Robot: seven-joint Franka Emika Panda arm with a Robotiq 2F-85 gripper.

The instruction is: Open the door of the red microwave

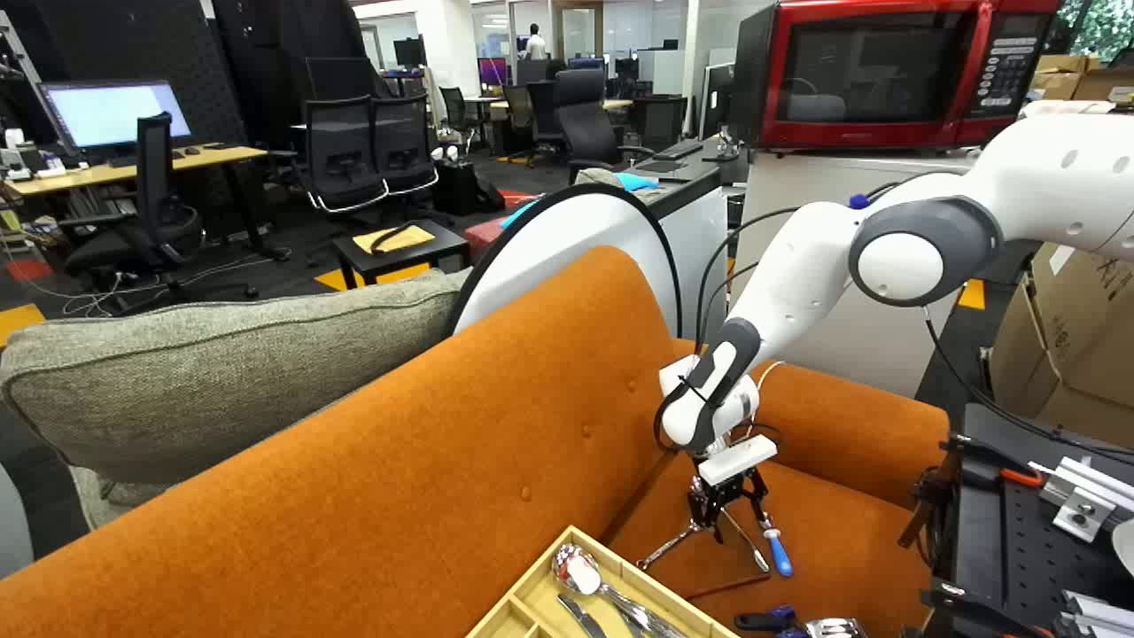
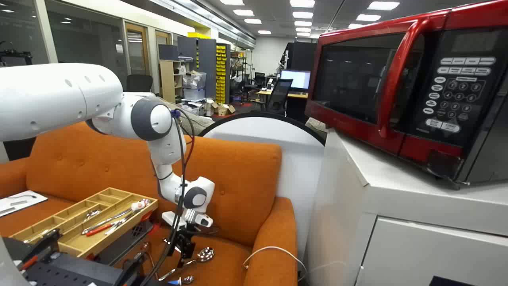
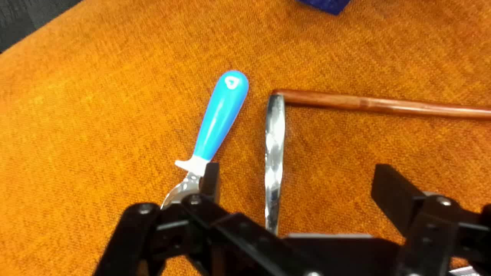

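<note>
- One red microwave (image 1: 873, 75) stands on top of the one white pedestal (image 2: 428, 210), its front turned to the edge facing the orange sofa (image 1: 425, 496), presumably so that the arm (image 1: 815, 266) can get at it.
- Its single door (image 2: 353, 79) is closed in both exterior views; the one red handle (image 2: 391, 85) runs down the edge beside the keypad (image 2: 456, 95), so it presumably swings out from that side.
- The lone gripper (image 3: 299, 188) hangs over the sofa's seat, toward an armrest (image 1: 850, 425) and well apart from the microwave; its two fingers (image 3: 395, 199) stand wide apart with nothing clamped. That width would likely take the handle; I judge the door's step not yet begun.
- Beneath it, the wrist view shows one blue-handled utensil (image 3: 220, 115), one metal utensil (image 3: 274, 153), apparently lying lower between the fingers, and one wooden stick (image 3: 383, 104), its end by the metal tip; they look simply laid down.
- One wooden tray (image 2: 73, 242) carries one large spoon (image 1: 576, 567), bowl near a corner, probably laid lengthwise to fit; the remaining cutlery (image 1: 578, 611) overlaps too much to count.
</note>
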